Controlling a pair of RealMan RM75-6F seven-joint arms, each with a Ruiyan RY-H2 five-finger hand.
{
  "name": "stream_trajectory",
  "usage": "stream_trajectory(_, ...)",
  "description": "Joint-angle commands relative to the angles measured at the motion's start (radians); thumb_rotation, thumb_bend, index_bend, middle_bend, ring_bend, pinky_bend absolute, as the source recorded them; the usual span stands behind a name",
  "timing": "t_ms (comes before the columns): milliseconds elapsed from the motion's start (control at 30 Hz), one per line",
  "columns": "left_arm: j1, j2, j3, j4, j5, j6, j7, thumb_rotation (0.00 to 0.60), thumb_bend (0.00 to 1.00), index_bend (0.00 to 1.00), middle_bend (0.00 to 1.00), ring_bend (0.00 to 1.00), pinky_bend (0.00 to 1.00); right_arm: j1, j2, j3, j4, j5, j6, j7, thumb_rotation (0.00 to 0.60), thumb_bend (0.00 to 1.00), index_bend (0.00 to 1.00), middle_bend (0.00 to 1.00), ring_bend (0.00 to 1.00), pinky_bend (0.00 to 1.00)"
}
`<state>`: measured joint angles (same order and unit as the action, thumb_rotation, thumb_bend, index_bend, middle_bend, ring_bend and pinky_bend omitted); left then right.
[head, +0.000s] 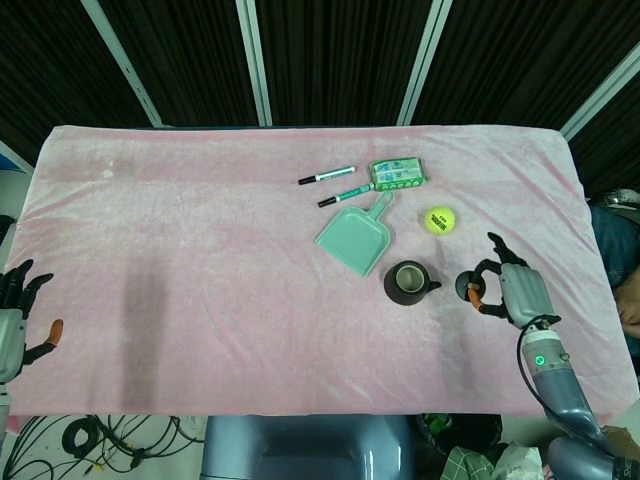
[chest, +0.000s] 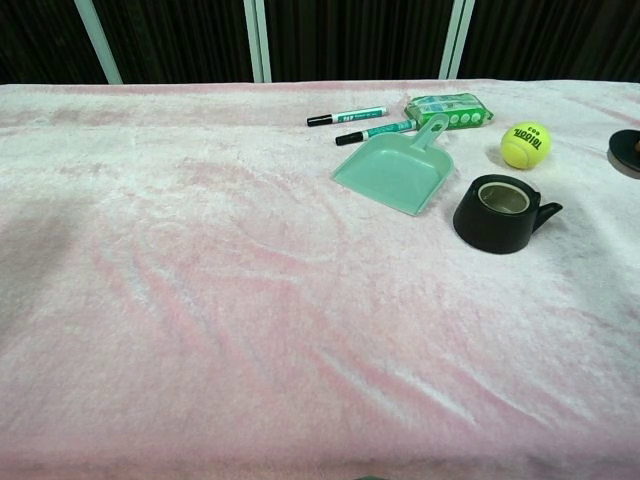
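Note:
My right hand (head: 512, 291) hovers to the right of the black pot (head: 407, 282) and pinches a small black round lid (head: 468, 289) between thumb and finger. In the chest view only the lid (chest: 627, 150) shows, at the right edge and raised off the cloth, while the pot (chest: 497, 213) stands uncovered with its spout toward the right. A yellow tennis ball (head: 439, 219) lies just beyond the hand. My left hand (head: 14, 321) sits at the table's near left edge, fingers spread, holding nothing.
A mint green dustpan (head: 356, 236) lies left of the pot. Behind it are two markers (head: 326, 176) (head: 346, 194) and a green wipes pack (head: 398, 173). A pink cloth (head: 200, 250) covers the table.

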<state>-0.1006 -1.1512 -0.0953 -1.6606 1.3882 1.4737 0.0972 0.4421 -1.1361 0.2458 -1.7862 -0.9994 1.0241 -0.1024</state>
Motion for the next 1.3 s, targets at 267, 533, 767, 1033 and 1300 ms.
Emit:
stream_trajectory(267, -0.001, 0.004, -0.002, -0.001, -0.006, -0.004, -0.002, 0.6, 0.39, 0.16, 0.0, 0.0, 0.0, 0.192, -0.008, 0.044, 0.002, 0.21, -0.137, -0.187, 0.6, 0.36, 0.6, 0.03, 0.14, 0.18)
stream_trajectory(533, -0.004, 0.004, -0.001, 0.002, -0.004, -0.007, -0.003, 0.6, 0.39, 0.16, 0.0, 0.0, 0.0, 0.298, -0.037, 0.034, 0.012, 0.372, -0.15, -0.305, 0.6, 0.36, 0.6, 0.03, 0.14, 0.18)
stream_trajectory(767, -0.004, 0.005, -0.004, 0.001, -0.01, -0.01, -0.006, 0.6, 0.39, 0.16, 0.0, 0.0, 0.0, 0.355, -0.085, 0.013, 0.043, 0.453, -0.125, -0.36, 0.6, 0.36, 0.6, 0.03, 0.14, 0.18)
stream_trajectory(1033, -0.003, 0.007, -0.004, -0.002, -0.012, -0.009, -0.007, 0.6, 0.39, 0.16, 0.0, 0.0, 0.0, 0.382, -0.128, -0.017, 0.086, 0.491, -0.123, -0.383, 0.6, 0.36, 0.6, 0.03, 0.14, 0.18)
stream_trajectory(1300, -0.004, 0.009, -0.004, -0.004, -0.015, -0.012, -0.006, 0.6, 0.39, 0.16, 0.0, 0.0, 0.0, 0.39, -0.162, -0.036, 0.138, 0.504, -0.132, -0.373, 0.6, 0.36, 0.61, 0.03, 0.14, 0.18)
